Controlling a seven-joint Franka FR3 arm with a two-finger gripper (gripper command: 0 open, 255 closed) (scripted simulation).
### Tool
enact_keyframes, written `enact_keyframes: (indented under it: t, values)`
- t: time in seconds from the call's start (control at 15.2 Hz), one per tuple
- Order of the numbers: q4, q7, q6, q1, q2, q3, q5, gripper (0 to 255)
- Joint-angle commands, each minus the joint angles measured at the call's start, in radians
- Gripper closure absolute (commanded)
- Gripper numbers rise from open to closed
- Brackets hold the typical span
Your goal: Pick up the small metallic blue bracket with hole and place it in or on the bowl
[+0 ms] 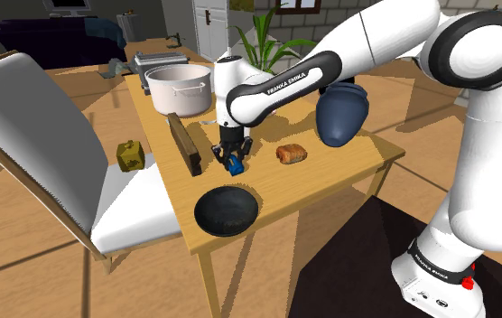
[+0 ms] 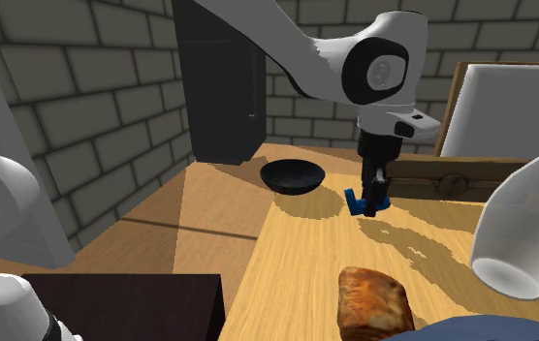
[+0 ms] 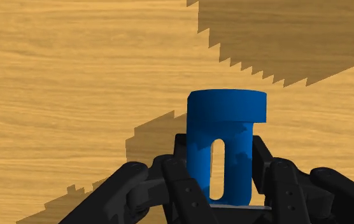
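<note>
- Nearest the wrist camera, the jaws are seen closed on the blue bracket (image 3: pixel 236 149), with 1 black finger pressed against each of its sides.
- The bracket is held upright; a long slot is cut through its flat face and a curved flange tops it.
- In the shoulder view the blue bracket (image 1: pixel 234 165) is found near the middle of the table (image 1: pixel 330 181), between a dark plank (image 1: pixel 184 143) and a brown loaf (image 1: pixel 292 154).
- Whether the bracket rests on the table or is raised just clear of it cannot be told.
- The black bowl (image 1: pixel 227 212) is set near the table's corner beside the white chair (image 1: pixel 60 154), apart from the bracket.
- In the second exterior view the bowl (image 2: pixel 293 176) is seen just beyond the bracket (image 2: pixel 364 201), close to the table's edge.
- A white pot (image 1: pixel 179 88) is placed toward the table's far end, past the plank.
- A dark blue vase (image 1: pixel 341 113) is stood beyond the loaf, near the table's edge on the shoulder view's right.
- An olive object (image 1: pixel 130 155) lies on the chair's seat.
</note>
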Motion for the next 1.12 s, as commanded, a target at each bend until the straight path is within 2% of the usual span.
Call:
enact_keyframes:
  t: [0.0,1.06]
  values:
    - [0.010,-0.004,-0.022,-0.002,-0.013,0.002,0.006,255]
    - [0.147,-0.025,-0.217,-0.005,-0.074,0.012,0.035,255]
